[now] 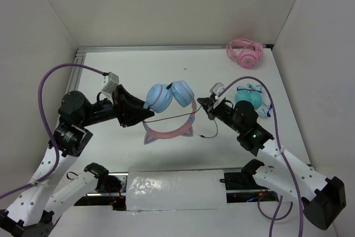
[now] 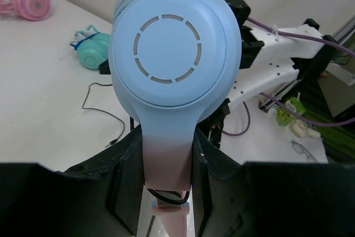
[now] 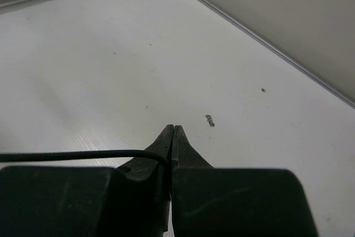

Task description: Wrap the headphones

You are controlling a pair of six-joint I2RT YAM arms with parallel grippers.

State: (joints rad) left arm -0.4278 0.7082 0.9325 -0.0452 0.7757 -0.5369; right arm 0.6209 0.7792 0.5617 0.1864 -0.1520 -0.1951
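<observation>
The headphones (image 1: 168,97) have light blue ear cups and a pink headband with cat ears (image 1: 169,132). They hang above the table's middle. My left gripper (image 1: 145,112) is shut on the headband arm just below one blue cup (image 2: 175,54); the arm sits between my fingers (image 2: 125,181). A thin black cable (image 1: 172,116) runs from the headphones to my right gripper (image 1: 206,104), which is shut on it. In the right wrist view the cable (image 3: 72,155) enters the closed gripper (image 3: 173,131) from the left. The cable's loose end with its plug (image 1: 206,135) lies on the table.
All-pink headphones (image 1: 245,53) lie at the back right corner. Teal headphones (image 1: 250,97) lie just right of my right gripper, also in the left wrist view (image 2: 91,50). White walls close in the table on three sides.
</observation>
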